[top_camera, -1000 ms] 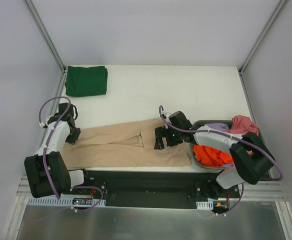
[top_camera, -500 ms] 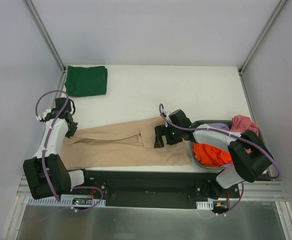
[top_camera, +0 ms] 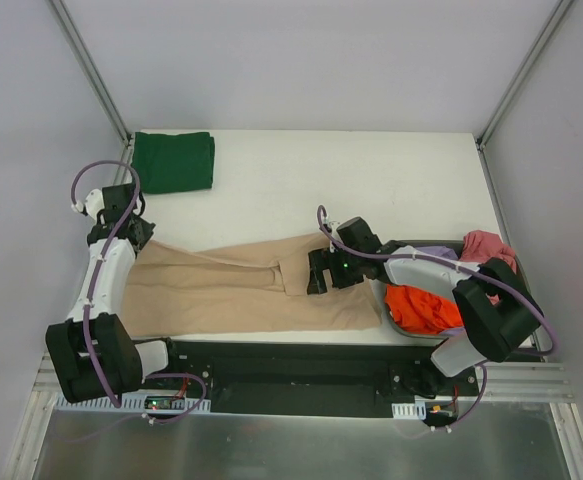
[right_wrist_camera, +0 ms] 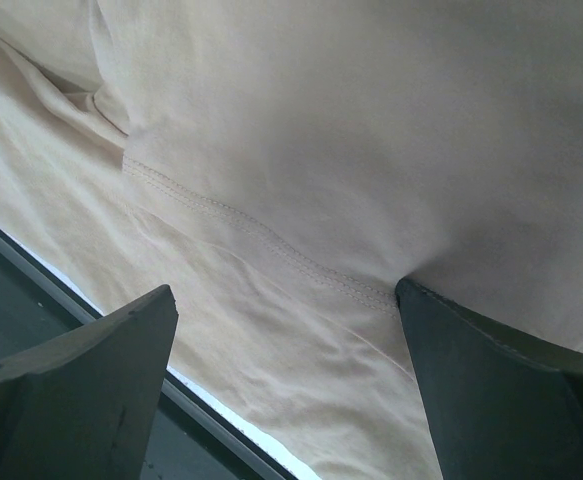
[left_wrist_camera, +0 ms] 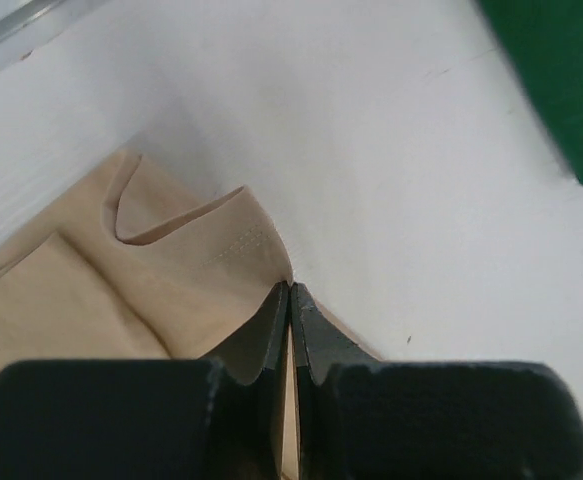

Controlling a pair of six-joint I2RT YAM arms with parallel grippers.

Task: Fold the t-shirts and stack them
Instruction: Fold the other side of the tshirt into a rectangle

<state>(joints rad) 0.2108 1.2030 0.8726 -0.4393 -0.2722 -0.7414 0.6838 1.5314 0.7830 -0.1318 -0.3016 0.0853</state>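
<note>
The large beige t-shirt (top_camera: 241,290) lies spread along the near edge of the white table. My left gripper (top_camera: 131,238) is shut on its far left corner; in the left wrist view the jaws (left_wrist_camera: 291,292) pinch the beige cloth (left_wrist_camera: 171,280) well above the table. My right gripper (top_camera: 313,273) is open and rests on the shirt's right half; its two fingers straddle a seam of the beige cloth (right_wrist_camera: 271,200). The dark green t-shirt (top_camera: 172,160) lies folded at the far left corner and shows in the left wrist view (left_wrist_camera: 561,80). Orange-red (top_camera: 421,308), pink (top_camera: 486,248) and lilac (top_camera: 433,254) shirts lie in the tub.
The grey oval tub (top_camera: 403,246) stands at the near right, right next to my right arm. The table's near edge and a dark rail (right_wrist_camera: 31,320) run just below the beige shirt. White walls close in the left, right and back.
My left gripper has moved toward the far side along the left edge, pulling the beige shirt's left corner with it. My right gripper has barely moved.
</note>
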